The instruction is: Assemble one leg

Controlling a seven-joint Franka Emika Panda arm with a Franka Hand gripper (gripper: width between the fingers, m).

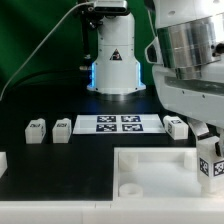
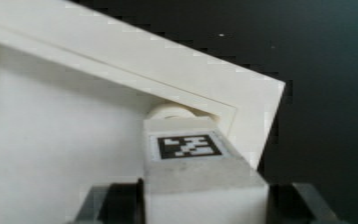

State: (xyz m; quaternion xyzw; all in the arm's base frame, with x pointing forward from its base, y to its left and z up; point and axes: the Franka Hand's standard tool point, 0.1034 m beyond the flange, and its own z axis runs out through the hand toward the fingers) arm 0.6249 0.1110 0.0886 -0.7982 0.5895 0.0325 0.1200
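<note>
Black tabletop (image 1: 60,165), green backdrop. From exterior view's left: spare leg (image 1: 36,130), second spare leg (image 1: 62,129) just beside it, open table in front. Marker board (image 1: 118,123) centre. Third spare leg (image 1: 176,126) just past its right edge. Panel (image 1: 150,172) fills the front right. Gripper (image 1: 211,150) fingers (image 2: 108,200) clamped on held leg (image 1: 212,168), upright near the panel's right edge. Wrist view: leg at corner hole (image 2: 172,104); contact unclear.

A robotics lab test bench: the marker board (image 1: 118,124) with its four printed tags lies flat on a black table (image 1: 70,160); just behind the board stands the arm's white base (image 1: 112,55), glowing blue and bearing a warning triangle, and beyond that hangs a green backdrop (image 1: 30,40)
</note>
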